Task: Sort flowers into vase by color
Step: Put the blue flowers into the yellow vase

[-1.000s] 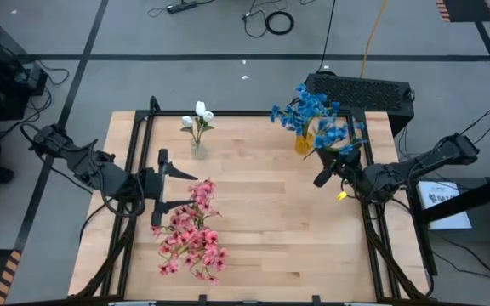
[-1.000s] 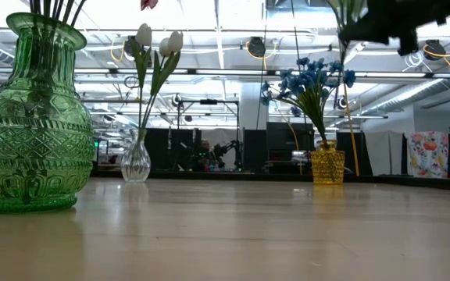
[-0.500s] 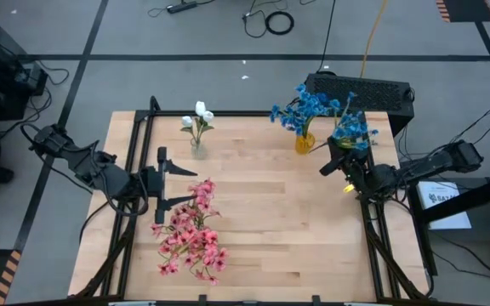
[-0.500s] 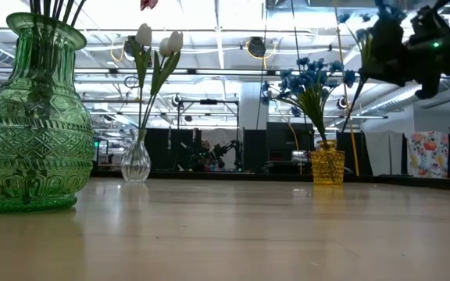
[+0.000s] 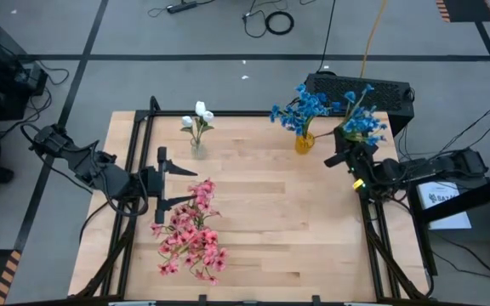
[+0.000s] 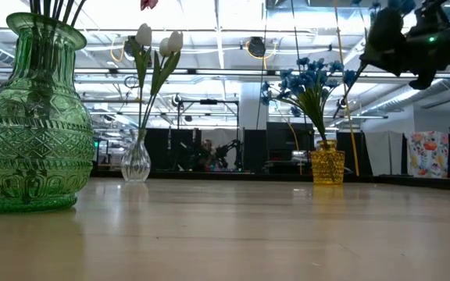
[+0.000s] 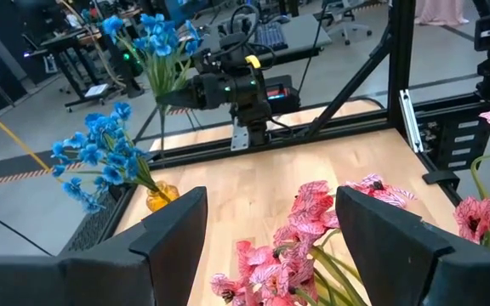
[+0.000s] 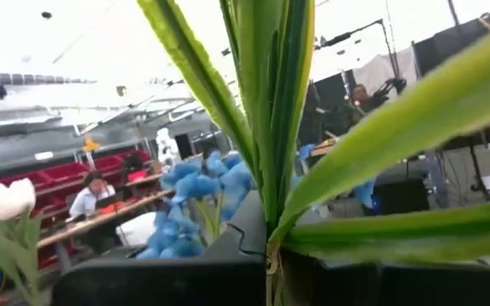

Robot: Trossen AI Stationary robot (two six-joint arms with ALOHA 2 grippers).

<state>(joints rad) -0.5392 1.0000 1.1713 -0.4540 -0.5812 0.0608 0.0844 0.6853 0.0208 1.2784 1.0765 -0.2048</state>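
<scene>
My right gripper [image 5: 340, 158] hovers near the table's far right corner, shut on a blue flower sprig [image 5: 364, 123]. Beside it, a bunch of blue flowers [image 5: 300, 110] stands in a yellow vase [image 6: 327, 165]. White flowers [image 5: 198, 115] stand in a small clear vase [image 6: 136, 162] at the far left. Pink flowers [image 5: 190, 234] fill the green vase [image 6: 33, 117] at the near left. My left gripper [image 5: 181, 187] hangs open just above and behind the pink blossoms, touching nothing. My right gripper pinches the blue sprig's green stem [image 8: 272, 229] between its two fingers, just below the long leaves. The fingers point slightly upward, toward the table's far side. The blossoms stand above the fingers; the lower stem [image 6: 348, 90] slants down below them, clear of the table.
A black frame rail [image 5: 373, 229] runs along the table's right edge under my right arm. A black keyboard-like box [image 5: 360, 89] sits behind the yellow vase. The bare wooden middle of the table [image 5: 279, 221] lies between the vases.
My right gripper has drawn back toward the table's right edge and tipped its fingers upward. The blue sprig has swung with it, away from the bunch in the yellow vase, and now leans over more with its blossoms farther right.
</scene>
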